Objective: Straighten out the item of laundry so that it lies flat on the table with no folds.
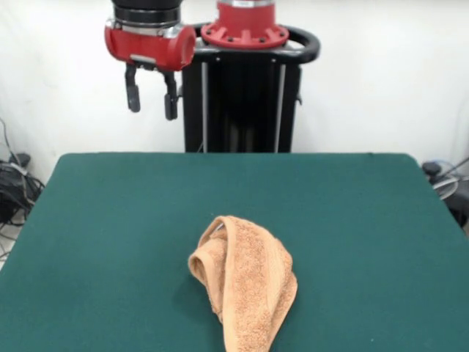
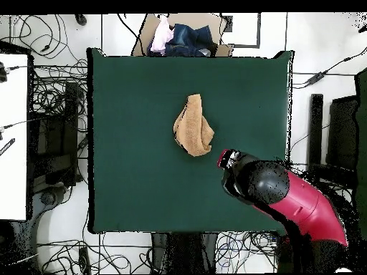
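**Towel bunched mid-table, gripper raised and empty**

Towel (image 1: 245, 282) first: the orange-tan terry hand towel lies crumpled into a long, narrow heap on the green table (image 1: 110, 220), folded over itself lengthwise with one rolled edge running down its side. From the front view it sits nearer the camera edge than the pedestal; from overhead it is roughly central, a little toward the far side from my base.

My gripper (image 1: 152, 94) hangs high above the table, well apart from the cloth, its two black fingers parted with nothing between them.

What worries me from here, as I judge it:

- The layers overlap, so a pinch on the heap's crest could catch two thicknesses and drag the whole bundle instead of opening it.
- I cannot tell where the corners or the label are; picking a mid-edge would likely make a new fold.
- Terry on felt probably grips, so a sideways pull may bunch the underside.
- A long pull toward the front edge could carry cloth off the table.
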### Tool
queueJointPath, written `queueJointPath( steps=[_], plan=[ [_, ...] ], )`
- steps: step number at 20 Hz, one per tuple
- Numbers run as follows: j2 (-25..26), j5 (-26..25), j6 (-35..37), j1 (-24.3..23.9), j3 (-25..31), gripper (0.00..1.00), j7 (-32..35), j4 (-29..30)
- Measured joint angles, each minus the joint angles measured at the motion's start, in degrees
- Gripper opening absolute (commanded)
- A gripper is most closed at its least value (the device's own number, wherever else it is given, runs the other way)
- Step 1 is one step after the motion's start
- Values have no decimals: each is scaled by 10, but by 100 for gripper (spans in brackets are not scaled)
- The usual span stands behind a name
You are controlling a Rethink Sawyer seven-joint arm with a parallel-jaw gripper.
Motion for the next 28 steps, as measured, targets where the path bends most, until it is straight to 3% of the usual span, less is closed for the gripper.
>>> queueJointPath(
  steps=[9,13,21,28],
  plan=[
    [7,77,0,0,12,100,0,-3],
    [7,89,0,1,24,100,0,-7],
    [5,37,9,-11,68,100,0,-24],
    [15,-38,9,-72,134,100,-28,-27]
  ],
)
